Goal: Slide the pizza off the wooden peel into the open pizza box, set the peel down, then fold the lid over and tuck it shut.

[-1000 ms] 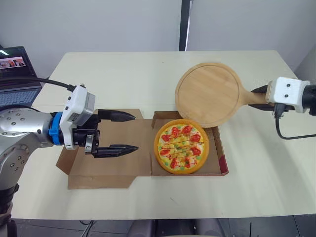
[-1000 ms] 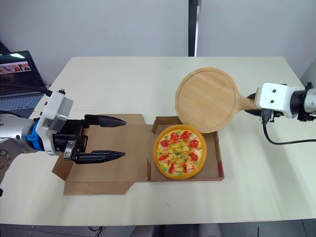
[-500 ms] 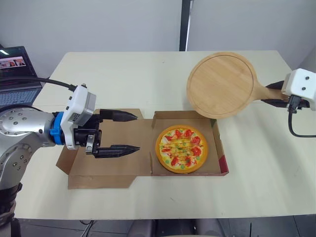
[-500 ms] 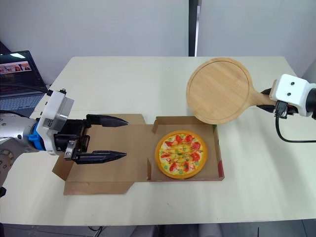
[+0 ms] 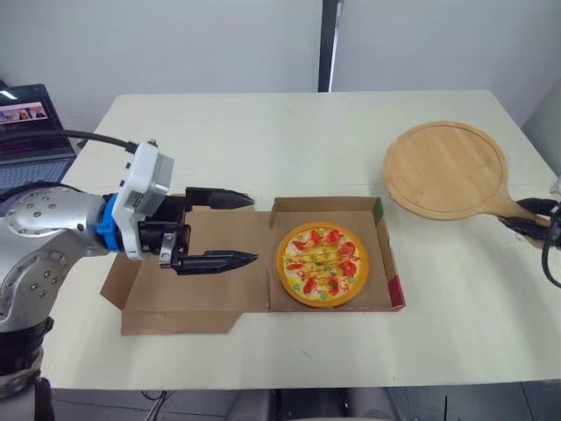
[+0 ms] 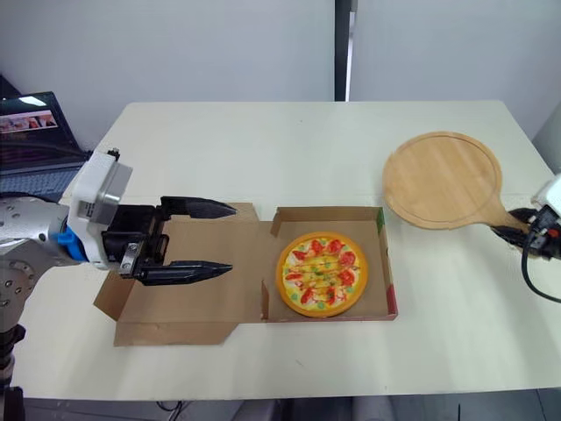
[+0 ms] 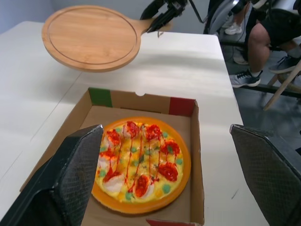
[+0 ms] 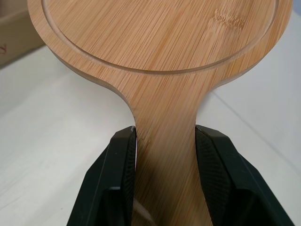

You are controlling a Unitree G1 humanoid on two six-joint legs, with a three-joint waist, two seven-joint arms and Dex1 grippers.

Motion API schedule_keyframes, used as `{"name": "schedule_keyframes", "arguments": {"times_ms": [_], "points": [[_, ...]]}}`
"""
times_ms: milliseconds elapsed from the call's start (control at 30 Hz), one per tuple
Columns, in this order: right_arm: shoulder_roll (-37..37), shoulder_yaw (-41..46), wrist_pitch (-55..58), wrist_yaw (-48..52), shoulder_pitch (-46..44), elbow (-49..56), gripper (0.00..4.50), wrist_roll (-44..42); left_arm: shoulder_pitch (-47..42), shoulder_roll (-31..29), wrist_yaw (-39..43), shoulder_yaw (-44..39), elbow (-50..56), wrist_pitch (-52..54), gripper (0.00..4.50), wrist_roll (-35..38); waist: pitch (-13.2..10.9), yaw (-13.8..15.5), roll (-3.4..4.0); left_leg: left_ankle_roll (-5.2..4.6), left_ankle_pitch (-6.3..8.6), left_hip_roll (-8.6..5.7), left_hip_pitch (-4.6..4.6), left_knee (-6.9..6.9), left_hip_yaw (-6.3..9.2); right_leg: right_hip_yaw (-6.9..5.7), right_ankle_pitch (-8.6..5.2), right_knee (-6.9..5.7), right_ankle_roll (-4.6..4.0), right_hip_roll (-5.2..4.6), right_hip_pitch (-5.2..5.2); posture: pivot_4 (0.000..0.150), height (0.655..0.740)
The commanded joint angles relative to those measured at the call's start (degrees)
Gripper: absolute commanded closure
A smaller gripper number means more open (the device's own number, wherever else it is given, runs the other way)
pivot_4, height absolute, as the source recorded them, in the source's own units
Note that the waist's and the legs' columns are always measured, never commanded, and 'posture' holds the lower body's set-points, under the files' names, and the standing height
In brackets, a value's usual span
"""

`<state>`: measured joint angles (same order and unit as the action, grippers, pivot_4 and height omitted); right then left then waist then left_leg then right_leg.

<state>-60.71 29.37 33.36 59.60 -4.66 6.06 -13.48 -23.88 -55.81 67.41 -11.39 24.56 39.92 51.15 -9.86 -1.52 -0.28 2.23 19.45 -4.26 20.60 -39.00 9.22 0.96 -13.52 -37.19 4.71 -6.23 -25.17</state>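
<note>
With the pizza in the box and my left pincer open above the flat lid, my right pincer grips the peel near the right edge of the tabletop; released carelessly, it may tip off.

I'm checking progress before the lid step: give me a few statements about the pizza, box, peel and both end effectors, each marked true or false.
1. The pizza lies inside the pizza box. True.
2. The lid is folded over the pizza. False: it lies open and flat, on the robot's left of the pizza.
3. The right end effector grips the peel by its handle. True.
4. The left end effector is clamped on the peel. False: it is open, over the lid.
</note>
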Motion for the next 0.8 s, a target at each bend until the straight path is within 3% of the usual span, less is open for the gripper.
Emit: {"name": "schedule_keyframes", "arguments": {"times_ms": [33,333,800], "points": [[1.7,5.6,2.6,-4.0,2.5,3.4,2.92,-1.0,-2.0,1.8,-0.5,1.8,0.0,-0.2,0.00,0.1,0.0,0.0,0.02,0.00,0.00,-0.02,0.00,-0.01,-0.01,0.03,0.02,0.00,0.02,0.00,0.00,0.150,0.7400],[8.6,8.8,8.0,-11.5,12.1,9.0,2.92,-1.2,-7.8,7.2,0.4,8.1,-0.2,1.3,0.00,1.0,0.1,0.0,0.09,-0.01,0.00,-0.02,-0.02,-0.04,-0.02,0.05,0.04,-0.01,0.04,0.00,0.03,0.150,0.7400],[14.2,8.2,13.5,-19.8,14.8,8.4,2.92,-3.1,-12.8,12.9,0.6,13.3,-3.0,0.1,0.00,-2.6,0.1,0.0,0.15,-0.01,-0.01,-0.02,-0.14,-0.06,-0.02,0.07,0.05,-0.02,0.05,0.00,0.14,0.150,0.7400]]}}
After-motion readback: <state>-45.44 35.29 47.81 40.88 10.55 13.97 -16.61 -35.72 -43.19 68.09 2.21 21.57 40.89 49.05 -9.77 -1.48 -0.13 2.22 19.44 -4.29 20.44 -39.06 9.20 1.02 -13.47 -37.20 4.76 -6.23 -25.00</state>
